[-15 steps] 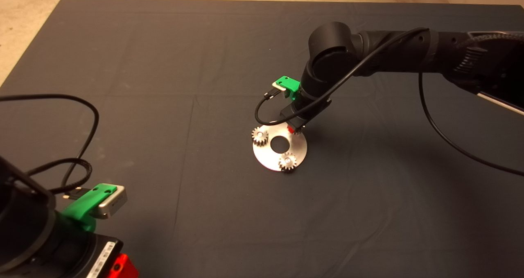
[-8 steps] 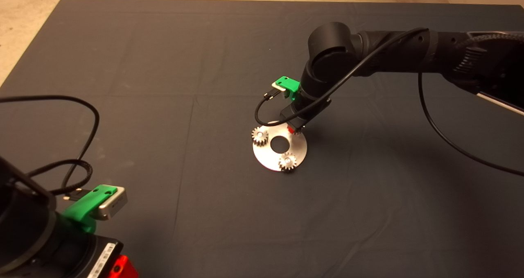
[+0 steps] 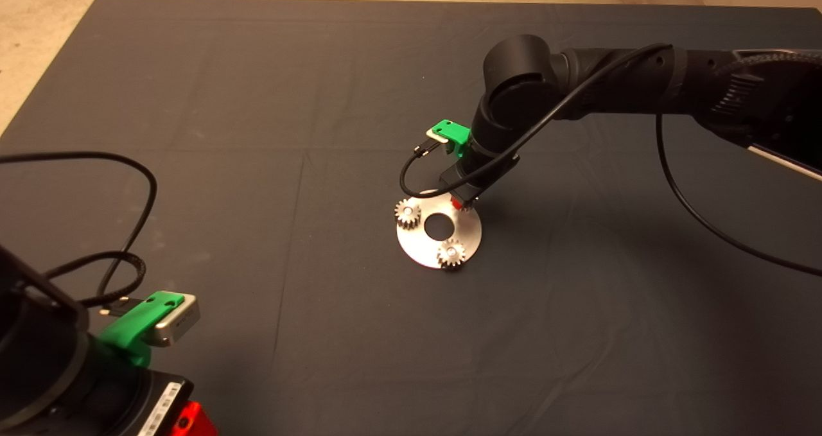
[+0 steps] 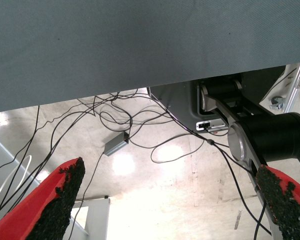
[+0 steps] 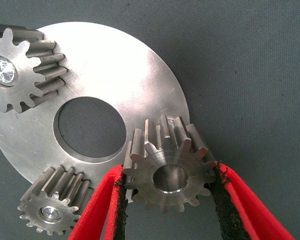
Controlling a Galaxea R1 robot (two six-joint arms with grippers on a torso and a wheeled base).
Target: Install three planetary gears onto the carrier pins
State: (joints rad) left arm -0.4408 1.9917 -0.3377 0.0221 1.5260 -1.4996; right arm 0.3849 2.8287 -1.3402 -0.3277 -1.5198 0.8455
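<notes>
A shiny round disc with a large central hole lies mid-mat. Two planetary gears sit on carrier pins, whose bright tops show in their holes. My right gripper is shut on a third gear, held flat over the disc's rim. The pin under that gear is hidden. My left gripper waits at the mat's lower left, open with nothing between its fingers.
The dark mat spreads wide around the disc. A black cable loops from the right wrist just above the disc. In the left wrist view, the floor beyond the mat shows cables and a robot base.
</notes>
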